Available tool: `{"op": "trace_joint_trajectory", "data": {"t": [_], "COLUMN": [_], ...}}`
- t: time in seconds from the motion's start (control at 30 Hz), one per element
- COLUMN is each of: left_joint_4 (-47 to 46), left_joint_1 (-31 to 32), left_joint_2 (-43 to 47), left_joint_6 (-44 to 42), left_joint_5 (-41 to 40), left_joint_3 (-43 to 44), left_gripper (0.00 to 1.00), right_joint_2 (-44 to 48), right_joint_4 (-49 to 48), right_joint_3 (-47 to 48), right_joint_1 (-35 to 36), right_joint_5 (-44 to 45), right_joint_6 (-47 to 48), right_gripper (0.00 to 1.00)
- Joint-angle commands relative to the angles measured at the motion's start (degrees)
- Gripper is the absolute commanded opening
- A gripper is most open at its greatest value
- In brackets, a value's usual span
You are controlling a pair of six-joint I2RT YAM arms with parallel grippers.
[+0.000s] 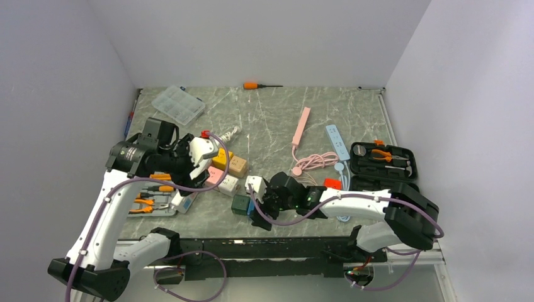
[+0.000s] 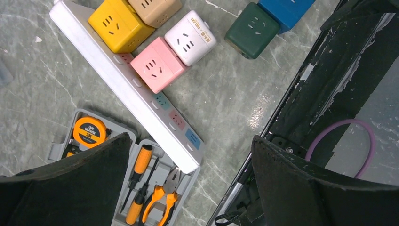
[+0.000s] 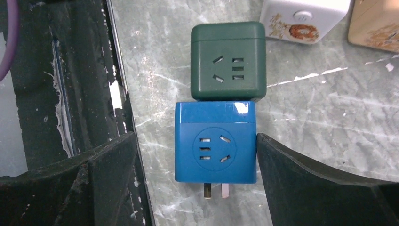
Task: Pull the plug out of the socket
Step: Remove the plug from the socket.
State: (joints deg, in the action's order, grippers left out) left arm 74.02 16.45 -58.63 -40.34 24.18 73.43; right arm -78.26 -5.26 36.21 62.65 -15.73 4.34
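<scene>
Top view: my left arm hides most of socket (image 2: 123, 89). Left wrist view shows it running 10 to 5 o'clock. Yellow cube (image 2: 120, 23) and pink cube (image 2: 157, 63) sit on it; can't tell how deep.

Open tool case (image 2: 187, 181) at 7 o'clock holds tape measure (image 2: 89, 132), screwdrivers (image 2: 139, 172) and pliers (image 2: 162, 203), part hidden behind my finger. Tape reads "TAPE MEASURE 2M"; white cube (image 2: 190, 30) print too small.

Left gripper (image 2: 190, 139) spread wide, empty. Right gripper (image 3: 195, 136) spread wide, straddling blue cube (image 3: 215, 143), not clamped; prongs bare at 6 o'clock, green cube (image 3: 228, 61) touching at 12.
</scene>
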Motion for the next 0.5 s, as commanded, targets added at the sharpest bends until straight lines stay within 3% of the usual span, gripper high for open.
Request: {"op": "trace_joint_trajectory", "data": {"t": [0.0,0.2,0.47], "left_joint_4": [0.7,0.2,-1.5], "left_joint_1": [-0.3,-0.3,-0.3], "left_joint_2": [-0.6,-1.4,0.5], "left_joint_6": [-1.2,-0.6,-1.4], "left_joint_5": [0.8,2.3,3.2], "left_joint_3": [2.8,3.7,1.1], "left_gripper": [0.99,0.99,0.99], "right_joint_2": [0.1,-5.5,-10.3], "right_joint_4": [0.7,1.6,-1.9], "right_joint_3": [-0.7,2.9,3.4], "right_joint_1": [1.8,2.2,2.2], "right_joint_5": [2.9,10.9,13.0], "right_joint_6": [-1.2,1.8,4.2], "right_gripper": [0.97,1.0,0.98]}}
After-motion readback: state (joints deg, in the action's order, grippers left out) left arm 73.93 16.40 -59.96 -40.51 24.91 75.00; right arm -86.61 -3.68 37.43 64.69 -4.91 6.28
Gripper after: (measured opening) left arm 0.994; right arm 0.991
